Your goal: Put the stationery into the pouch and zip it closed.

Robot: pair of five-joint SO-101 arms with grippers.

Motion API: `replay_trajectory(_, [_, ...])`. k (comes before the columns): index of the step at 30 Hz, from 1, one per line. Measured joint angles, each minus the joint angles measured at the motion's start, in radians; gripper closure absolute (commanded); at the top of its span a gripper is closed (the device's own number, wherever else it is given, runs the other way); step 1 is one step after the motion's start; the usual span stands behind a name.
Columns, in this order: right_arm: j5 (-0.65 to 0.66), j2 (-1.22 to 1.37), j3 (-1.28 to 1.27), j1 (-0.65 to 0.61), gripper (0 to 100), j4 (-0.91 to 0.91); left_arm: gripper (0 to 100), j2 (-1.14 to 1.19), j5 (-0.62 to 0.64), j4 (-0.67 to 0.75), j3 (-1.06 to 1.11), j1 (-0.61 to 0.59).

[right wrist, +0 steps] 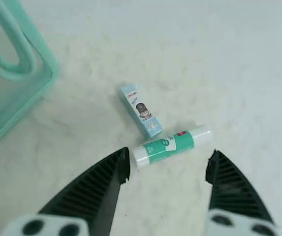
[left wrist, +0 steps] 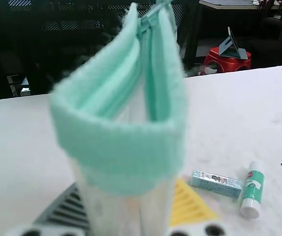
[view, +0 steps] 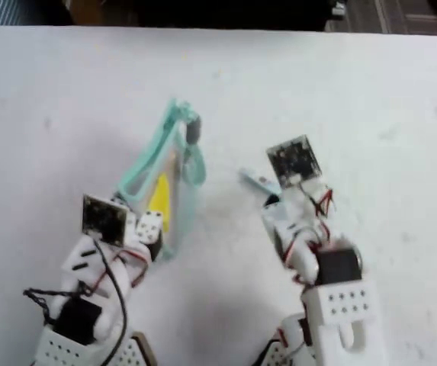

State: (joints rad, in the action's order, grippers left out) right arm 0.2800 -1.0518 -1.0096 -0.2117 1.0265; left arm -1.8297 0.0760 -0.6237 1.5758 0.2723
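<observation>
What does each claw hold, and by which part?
The left claw grips the pouch by one end; the right claw is open and holds nothing.

Likely an office: white table (view: 355, 91), another desk (left wrist: 224, 4) behind.

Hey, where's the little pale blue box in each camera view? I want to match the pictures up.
High view: the small pale blue cardboard box is probably the pale sliver just left of the right arm's circuit board.
Left wrist view: on the table, beside the green-and-white glue stick.
Right wrist view: mid-picture, next to the glue stick.
Shared landmark: the clear pouch with mint-green trim.
</observation>
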Motion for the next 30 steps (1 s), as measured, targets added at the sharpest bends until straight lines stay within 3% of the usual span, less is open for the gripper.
replay_trajectory(8, [0.0, 0.25, 0.055, -0.002, 75.9, -0.028, 98, -0.002, -0.002, -0.012, -0.002, 0.0])
replay_trajectory(19, [0.0, 0.334, 0.02, -0.002, 75.5, -0.149, 98, -0.003, -0.014, -0.126, -0.058, 0.0])
replay_trajectory(25, [0.0, 0.345, 0.018, -0.002, 75.8, -0.149, 85, -0.003, -0.021, -0.133, -0.06, 0.0])
replay_trajectory(30, [0.014, 0.345, 0.018, -0.002, 75.8, -0.149, 85, -0.005, -0.034, -0.18, -0.074, -0.005])
